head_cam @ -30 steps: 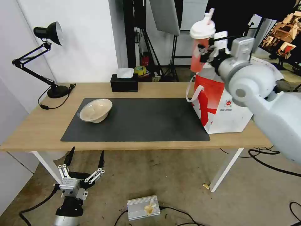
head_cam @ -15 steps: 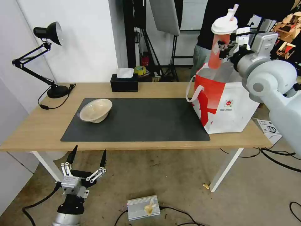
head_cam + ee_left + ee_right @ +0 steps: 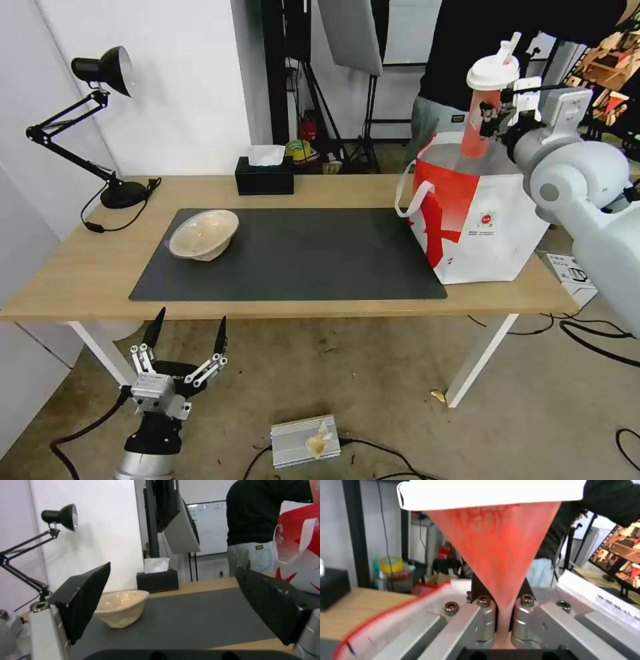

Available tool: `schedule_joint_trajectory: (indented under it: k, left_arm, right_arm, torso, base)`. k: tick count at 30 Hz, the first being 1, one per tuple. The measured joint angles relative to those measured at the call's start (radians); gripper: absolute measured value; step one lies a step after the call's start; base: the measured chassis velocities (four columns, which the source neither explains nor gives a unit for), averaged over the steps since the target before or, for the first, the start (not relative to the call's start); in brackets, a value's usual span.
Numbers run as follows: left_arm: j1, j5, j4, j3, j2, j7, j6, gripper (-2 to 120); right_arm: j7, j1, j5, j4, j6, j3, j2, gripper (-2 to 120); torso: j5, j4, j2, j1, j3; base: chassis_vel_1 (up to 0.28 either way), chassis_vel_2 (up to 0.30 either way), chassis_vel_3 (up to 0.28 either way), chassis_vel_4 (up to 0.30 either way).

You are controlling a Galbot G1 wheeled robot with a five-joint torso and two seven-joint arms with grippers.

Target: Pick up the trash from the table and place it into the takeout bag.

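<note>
Right end effector (image 3: 497, 112) grips red cup (image 3: 481, 120) above takeout bag (image 3: 480, 220), base visible.

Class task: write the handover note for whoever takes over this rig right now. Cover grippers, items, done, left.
Right gripper: shut on the red cup with white lid and straw, held above the open white-and-red takeout bag.
Left gripper: open, parked above the front edge of the light-wood table.
Shallow beige bowl: on the dark grey mat.
Done: cup lifted.
Left: release cup into bag, then bag the bowl.
</note>
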Motion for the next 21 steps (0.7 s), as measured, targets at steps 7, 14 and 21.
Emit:
schedule_joint_trajectory:
  k: [7, 14, 21]
  left_arm:
    - [0.002, 0.006, -0.002, 0.004, -0.002, 0.0, -0.003, 100]
    - [0.006, 0.009, -0.011, 0.005, 0.0, 0.0, -0.004, 100]
    - [0.013, 0.024, -0.019, 0.014, -0.016, 0.001, -0.01, 100]
  right_arm:
    - [-0.084, -0.028, -0.042, -0.028, -0.026, 0.001, -0.048, 2]
    - [-0.244, -0.015, -0.113, -0.047, -0.113, -0.003, -0.12, 2]
    - [-0.453, 0.09, -0.187, -0.078, -0.208, -0.096, -0.194, 2]
  torso:
    - [0.0001, 0.0, 0.0, 0.0, 0.0]
    - [0.0002, -0.0002, 0.0, 0.0, 0.0]
    - [-0.0002, -0.0002, 0.0, 0.0, 0.0]
  base:
    - [0.0, 0.0, 0.0, 0.0]
    - [0.0, 0.0, 0.0, 0.0]
    - [0.0, 0.0, 0.0, 0.0]
